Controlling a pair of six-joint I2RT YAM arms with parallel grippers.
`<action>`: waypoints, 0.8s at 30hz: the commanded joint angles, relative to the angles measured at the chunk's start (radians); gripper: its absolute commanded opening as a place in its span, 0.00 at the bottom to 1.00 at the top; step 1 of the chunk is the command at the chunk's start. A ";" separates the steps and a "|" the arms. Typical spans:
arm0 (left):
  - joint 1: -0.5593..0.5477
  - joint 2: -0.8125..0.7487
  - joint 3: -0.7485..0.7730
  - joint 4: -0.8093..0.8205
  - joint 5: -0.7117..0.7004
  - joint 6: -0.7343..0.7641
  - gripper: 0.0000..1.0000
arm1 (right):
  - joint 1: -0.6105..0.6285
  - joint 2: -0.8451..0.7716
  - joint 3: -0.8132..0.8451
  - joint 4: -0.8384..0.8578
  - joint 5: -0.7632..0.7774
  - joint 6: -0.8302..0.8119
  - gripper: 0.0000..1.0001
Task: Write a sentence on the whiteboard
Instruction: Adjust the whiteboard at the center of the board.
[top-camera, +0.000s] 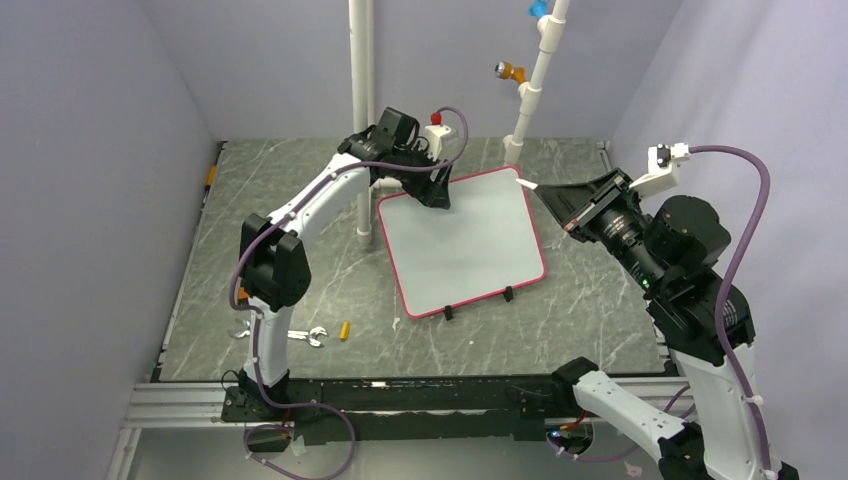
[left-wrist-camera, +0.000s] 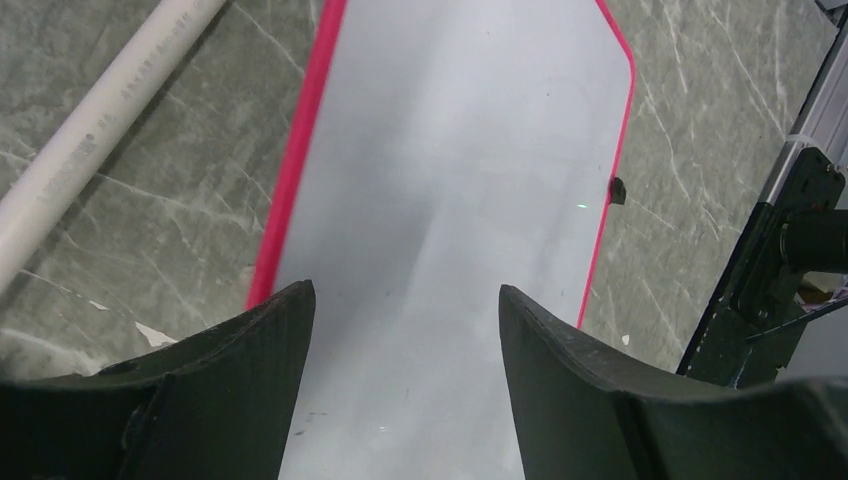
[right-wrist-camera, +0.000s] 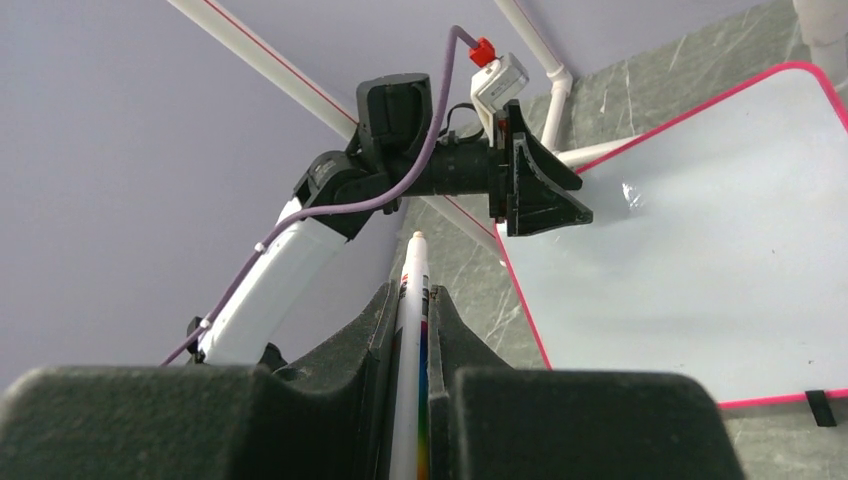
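The whiteboard (top-camera: 465, 240) is propped at a slant on the table, white with a red-pink rim and two black clips (top-camera: 448, 313) on its near edge. No sentence shows on it; its surface is blank in every view (left-wrist-camera: 450, 150) (right-wrist-camera: 700, 260). My left gripper (top-camera: 437, 197) is open and empty, just over the board's far left corner; its jaws stand wide apart in the left wrist view (left-wrist-camera: 405, 290). My right gripper (top-camera: 545, 192) is shut on a white marker (right-wrist-camera: 411, 300) with a rainbow stripe. It is held in the air beside the board's far right corner.
A white PVC pipe (top-camera: 361, 100) stands just left of the board and another (top-camera: 535, 80) behind it. A small wrench (top-camera: 305, 337) and an orange-yellow cap (top-camera: 344, 330) lie at the near left. A black rail (top-camera: 400, 395) runs along the front edge.
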 joint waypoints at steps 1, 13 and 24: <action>0.037 0.012 -0.046 0.075 -0.008 -0.014 0.74 | -0.002 -0.014 -0.018 0.046 -0.036 -0.010 0.00; 0.039 -0.043 -0.062 0.150 -0.074 -0.054 0.83 | -0.002 -0.017 -0.022 0.079 -0.101 -0.006 0.00; 0.035 -0.074 -0.077 0.214 -0.178 -0.128 0.89 | -0.002 -0.023 -0.024 0.095 -0.128 -0.008 0.00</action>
